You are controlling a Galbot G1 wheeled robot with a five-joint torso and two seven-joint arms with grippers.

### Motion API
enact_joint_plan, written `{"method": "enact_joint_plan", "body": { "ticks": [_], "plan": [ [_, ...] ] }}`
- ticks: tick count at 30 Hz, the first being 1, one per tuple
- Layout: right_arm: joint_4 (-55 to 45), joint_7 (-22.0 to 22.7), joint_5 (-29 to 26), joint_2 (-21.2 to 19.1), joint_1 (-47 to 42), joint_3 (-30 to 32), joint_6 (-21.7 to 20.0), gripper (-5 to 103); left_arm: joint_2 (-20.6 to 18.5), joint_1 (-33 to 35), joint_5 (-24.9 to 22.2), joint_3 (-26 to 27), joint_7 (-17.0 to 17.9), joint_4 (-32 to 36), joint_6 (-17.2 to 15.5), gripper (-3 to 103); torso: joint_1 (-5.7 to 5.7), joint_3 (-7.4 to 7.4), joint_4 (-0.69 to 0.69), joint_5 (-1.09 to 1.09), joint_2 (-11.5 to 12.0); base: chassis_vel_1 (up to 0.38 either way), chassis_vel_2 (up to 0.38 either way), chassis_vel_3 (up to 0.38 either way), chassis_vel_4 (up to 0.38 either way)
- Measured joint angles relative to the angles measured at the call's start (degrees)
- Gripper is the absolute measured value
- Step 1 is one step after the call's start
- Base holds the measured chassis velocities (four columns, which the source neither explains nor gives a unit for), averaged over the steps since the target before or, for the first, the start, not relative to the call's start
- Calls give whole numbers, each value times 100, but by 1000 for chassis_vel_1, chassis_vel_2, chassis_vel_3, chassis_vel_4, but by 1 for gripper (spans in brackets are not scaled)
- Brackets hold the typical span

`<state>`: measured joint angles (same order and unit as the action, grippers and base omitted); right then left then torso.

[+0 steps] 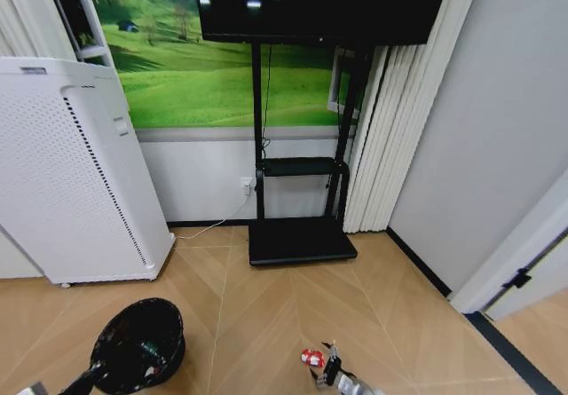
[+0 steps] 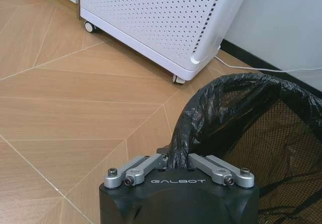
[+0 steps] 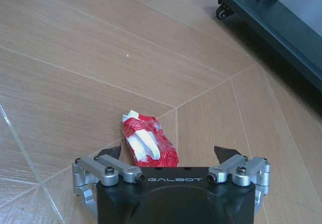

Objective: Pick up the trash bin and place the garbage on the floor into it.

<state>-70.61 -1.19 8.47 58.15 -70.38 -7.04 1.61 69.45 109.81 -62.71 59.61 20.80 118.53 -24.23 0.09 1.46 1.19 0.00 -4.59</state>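
So the left gripper (image 2: 177, 164) is pinched shut on the rim of the trash bin (image 1: 139, 343) at lower left of the head view, keeping it handy, while the right gripper (image 3: 168, 156) hangs wide open around the red-and-white wrapper (image 3: 148, 141) on the floor (image 1: 266, 306), lower middle, presumably lining up a grab.

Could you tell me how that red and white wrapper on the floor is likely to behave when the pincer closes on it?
The wrapper looks crumpled and thin, so it will probably crush flat rather than resist. It seems light, so a nudge may slide it across the smooth floor. The right pincer is open around it; the creased, glossy surface could slip.
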Motion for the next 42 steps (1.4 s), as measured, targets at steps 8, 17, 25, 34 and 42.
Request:
{"method": "enact_joint_plan", "body": {
  "ticks": [8, 17, 25, 34, 42],
  "plan": [
    [193, 32, -174, 95, 132, -108, -84, 102, -5, 1, -12, -7, 6, 6, 20, 3, 0, 0, 0, 0, 0, 0, 0, 0, 0],
    [300, 6, -193, 137, 174, -150, -16, 77, 9, 15, -7, -20, 6, 15, 43, 3, 0, 0, 0, -1, -1, 0, 0, 0, 0],
    [319, 12, -160, 158, 87, -139, 19, 49, -17, -2, -4, -23, 6, 13, 61, 3, 0, -1, 0, 0, -1, 0, 0, 0, 0],
    [298, 18, -164, 151, 23, -93, 44, 32, -4, -31, 18, -68, 23, -8, 64, 3, -1, -1, -1, 0, -1, 0, 0, 0, 0],
    [215, 33, -243, 109, -84, -19, 40, 32, -14, -92, 21, -133, 61, 4, 61, 3, -1, -1, 1, 0, -1, 0, 0, 0, 0]
  ]
}}
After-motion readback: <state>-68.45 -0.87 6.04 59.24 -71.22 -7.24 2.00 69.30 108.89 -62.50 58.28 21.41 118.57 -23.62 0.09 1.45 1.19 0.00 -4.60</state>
